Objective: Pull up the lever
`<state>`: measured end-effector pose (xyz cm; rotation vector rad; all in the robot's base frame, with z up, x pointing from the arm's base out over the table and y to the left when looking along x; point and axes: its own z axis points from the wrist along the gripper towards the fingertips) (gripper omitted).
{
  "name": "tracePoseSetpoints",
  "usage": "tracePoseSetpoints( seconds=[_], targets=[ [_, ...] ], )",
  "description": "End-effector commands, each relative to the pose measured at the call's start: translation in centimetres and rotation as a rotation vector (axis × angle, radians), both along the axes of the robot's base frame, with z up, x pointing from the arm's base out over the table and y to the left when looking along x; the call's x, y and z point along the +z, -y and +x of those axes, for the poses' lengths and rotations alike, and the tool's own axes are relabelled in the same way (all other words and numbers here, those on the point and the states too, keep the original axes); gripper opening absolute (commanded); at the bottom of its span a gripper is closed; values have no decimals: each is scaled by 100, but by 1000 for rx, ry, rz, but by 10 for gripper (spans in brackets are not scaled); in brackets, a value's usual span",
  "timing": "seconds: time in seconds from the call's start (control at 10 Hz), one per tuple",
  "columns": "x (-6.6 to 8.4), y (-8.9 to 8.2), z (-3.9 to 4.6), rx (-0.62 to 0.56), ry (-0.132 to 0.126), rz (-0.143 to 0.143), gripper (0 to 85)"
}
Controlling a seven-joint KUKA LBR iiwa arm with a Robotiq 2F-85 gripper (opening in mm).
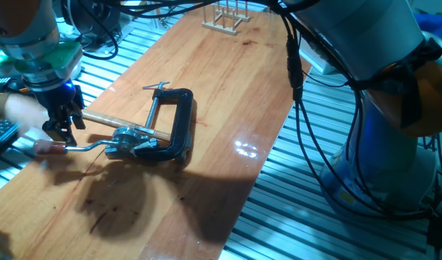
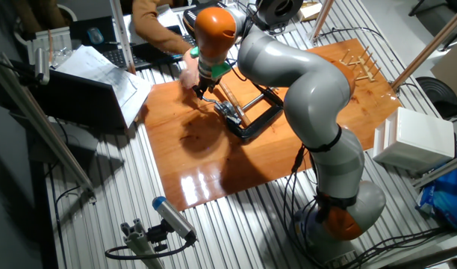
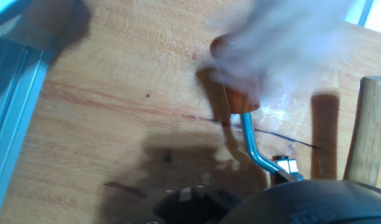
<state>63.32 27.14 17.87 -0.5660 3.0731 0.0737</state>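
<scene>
Wooden table: a long varnished board lies on a ribbed metal bench; its surface is glossy, with a dark shadow near the close end.
Lever: a thin bent silver crank arm lies low over the table near its left edge in one fixed view, its red-brown knob pointing away from the clamp. In the hand view the knob sits at the top of the silver arm, partly hidden by a pale blur.
Hub: a small silver hub joins the crank to the clamp's lower end.
Clamp: a black C-clamp lies flat at mid table.
Hammer: a pale wooden handle lies across the clamp, just behind the hub.
Gripper: the dark fingers point down, just above the knob end.
Jaws: blurred; I cannot tell how far apart they are, but they do not hold the knob.
Rack: a small wooden rack stands at the far end.
</scene>
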Motion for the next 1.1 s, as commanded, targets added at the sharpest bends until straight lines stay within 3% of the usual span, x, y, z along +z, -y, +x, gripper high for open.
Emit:
tracePoseSetpoints(
  seconds=[0.0,0.6,0.7,0.8,1.0],
  targets=[
    [2,-7,-3,-2,-5,4,510],
    [9,-48,-7,-14,6,8,510],
    [-8,-58,15,-21,12,-1,510],
    [-38,-58,85,-17,0,9,510],
    [-40,-27,125,-9,17,12,510]
  ],
)
